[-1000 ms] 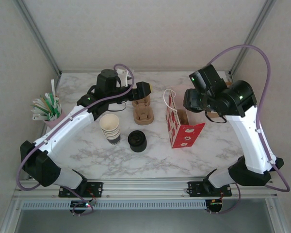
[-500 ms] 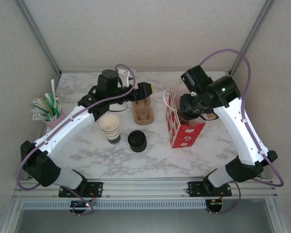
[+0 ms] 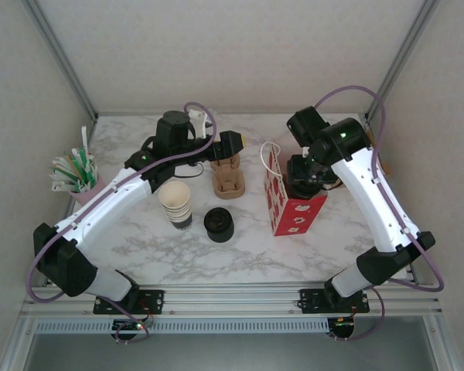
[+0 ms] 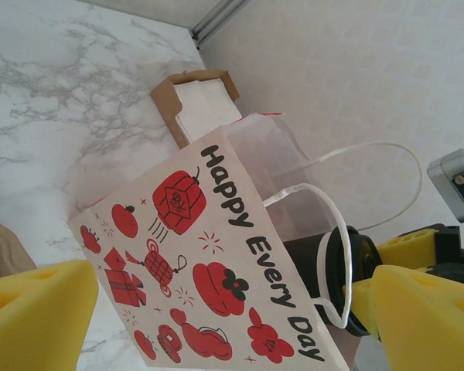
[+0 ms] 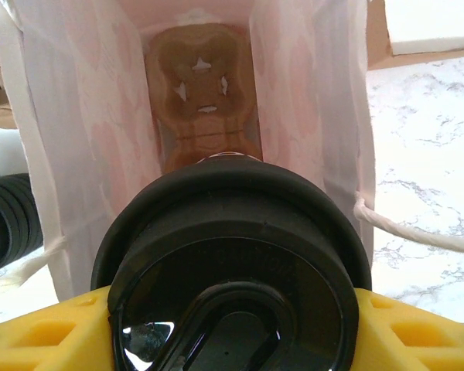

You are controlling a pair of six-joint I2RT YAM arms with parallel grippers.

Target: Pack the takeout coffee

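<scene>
The takeout coffee, a dark cup with a black lid, is held by my right gripper, which is shut on it just under the lid. It hangs in the mouth of the red-and-white "Happy Every Day" paper bag, above a brown pulp carrier at the bag's bottom. From above, the right gripper sits over the bag. The left wrist view shows the cup behind the bag's string handle. My left gripper is open and holds nothing, left of the bag over the table's carriers.
A stack of cream-rimmed lidless cups and a stack of bare black lids stand at the centre left. A pink holder of stirrers is at the far left. A brown napkin box lies right of the bag.
My right arm has lowered the coffee from above the bag into its open mouth. The left arm has not moved.
</scene>
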